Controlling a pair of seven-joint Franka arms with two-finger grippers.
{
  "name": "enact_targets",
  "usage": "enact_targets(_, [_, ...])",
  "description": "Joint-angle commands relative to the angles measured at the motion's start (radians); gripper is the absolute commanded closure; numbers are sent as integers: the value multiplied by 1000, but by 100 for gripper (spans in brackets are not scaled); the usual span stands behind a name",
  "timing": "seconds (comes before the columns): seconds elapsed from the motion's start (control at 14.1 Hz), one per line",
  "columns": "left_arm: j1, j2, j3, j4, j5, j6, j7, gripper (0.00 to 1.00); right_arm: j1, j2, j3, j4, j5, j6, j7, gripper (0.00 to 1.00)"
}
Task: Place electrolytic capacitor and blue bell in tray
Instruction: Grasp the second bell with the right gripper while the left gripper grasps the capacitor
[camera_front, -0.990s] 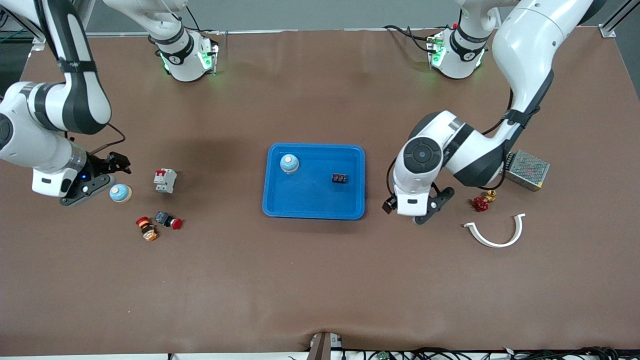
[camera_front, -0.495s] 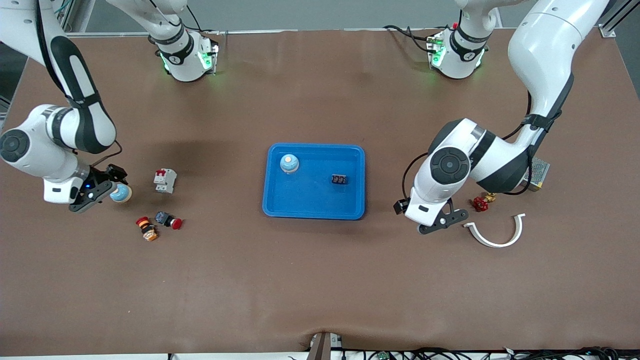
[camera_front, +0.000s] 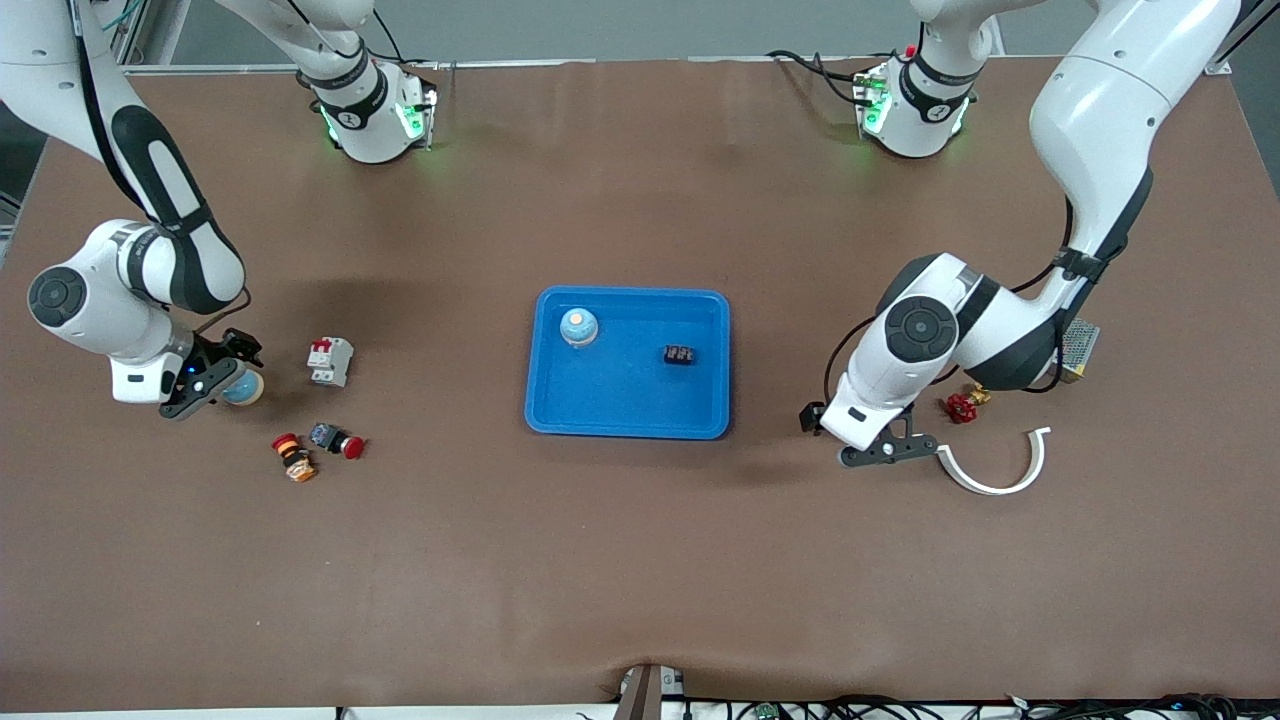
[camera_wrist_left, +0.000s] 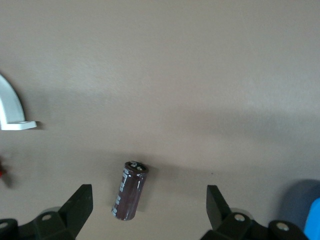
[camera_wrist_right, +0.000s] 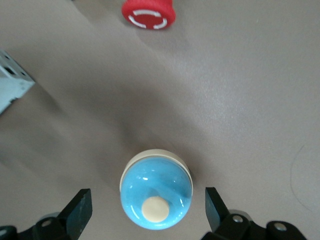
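Front view: brown mat (camera_front: 640, 560) covers the table, grey floor at its edges

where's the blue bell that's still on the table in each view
Front view: blue bell under the right gripper, beside the breaker.
Right wrist view: bell between the open fingers.
Left wrist view: not in it.
Shared landmark: red push button.

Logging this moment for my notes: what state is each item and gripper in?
Bright blue plastic tray: holds a blue bell and a small black block.
Second blue bell: upright on table, ungrasped.
Dark cylindrical capacitor: lying on its side on table.
Left gripper: open over capacitor.
Right gripper: open over second bell.
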Motion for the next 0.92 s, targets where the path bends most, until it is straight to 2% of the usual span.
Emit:
enact_targets(0.0, [34, -23, -15, -90, 56, 91, 15, 0, -29, 20, 21, -5, -16, 39, -22, 0])
enact_targets(0.42, [100, -18, -15, -230, 252, 255, 34, 0, -32, 37, 21, -5, -16, 59, -22, 0])
enact_targets(0.71, [118, -2, -15, -243, 291, 272, 35, 0, -32, 48, 21, -3, -16, 71, -23, 1])
enact_targets(0.78, [121, 1, -15, -243, 291, 272, 37, 0, -32, 51, 21, -3, -16, 72, -22, 14])
enact_targets(0.85, [126, 6, -15, -243, 291, 273, 47, 0, -32, 53, 21, -2, -16, 74, -23, 16])
